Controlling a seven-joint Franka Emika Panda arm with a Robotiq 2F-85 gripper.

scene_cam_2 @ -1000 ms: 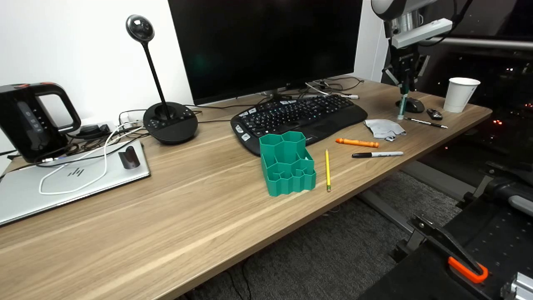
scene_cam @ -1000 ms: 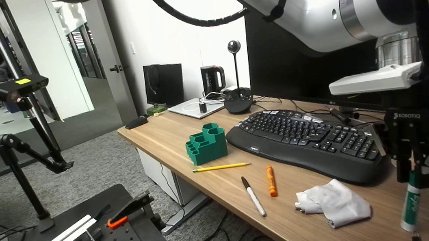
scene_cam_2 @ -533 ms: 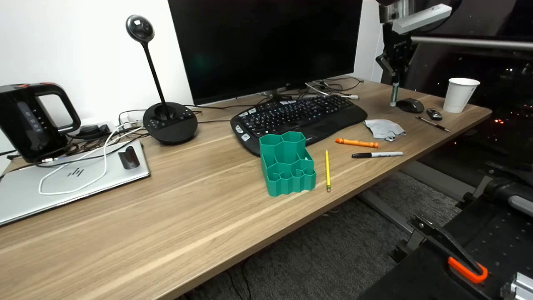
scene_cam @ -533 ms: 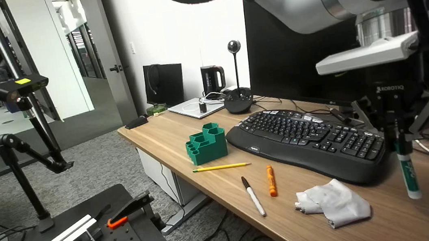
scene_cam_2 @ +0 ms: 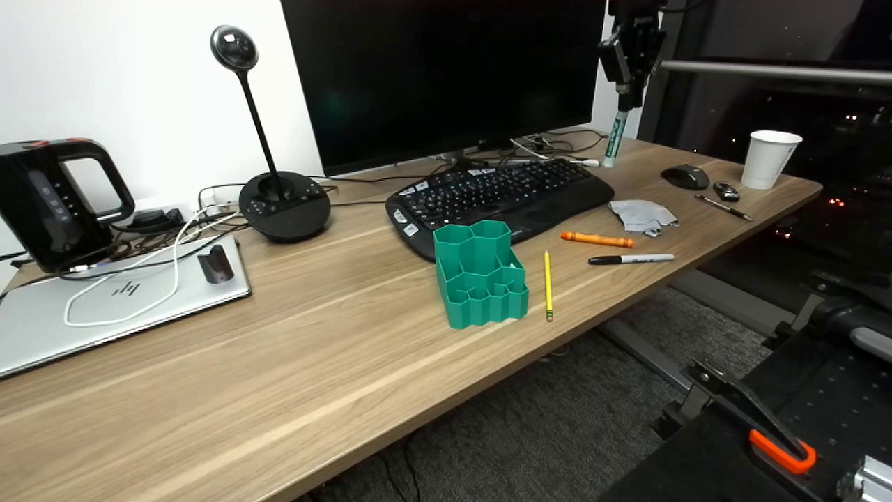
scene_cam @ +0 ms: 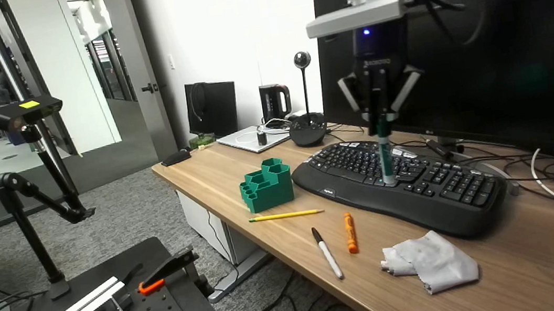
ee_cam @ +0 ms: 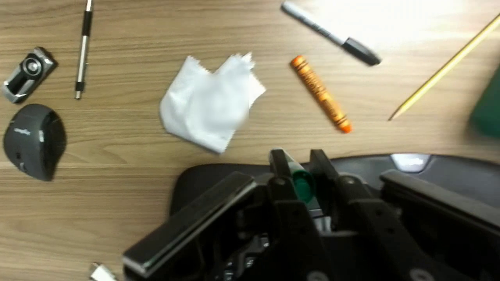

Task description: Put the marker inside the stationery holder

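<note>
Just beside the keyboard (scene_cam_2: 498, 202) stands the holder (scene_cam_2: 481, 268), with a broad open stretch of the surface (scene_cam_2: 293, 376) reaching to its front edge. Above the keyboard, the claw (scene_cam: 381, 122) is clamped on the green marker (scene_cam: 386, 158), which hangs nearly upright.

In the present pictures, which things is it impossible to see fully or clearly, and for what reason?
Keyboard: wrist view; much of it hidden behind the gripper.
Marker: an exterior view; upper end hidden by the gripper.
Stationery holder: wrist view; mostly cut off by the right edge, its visible part blurred.
Slim silver-and-black pen: wrist view; one end cut off by the top edge.
</note>
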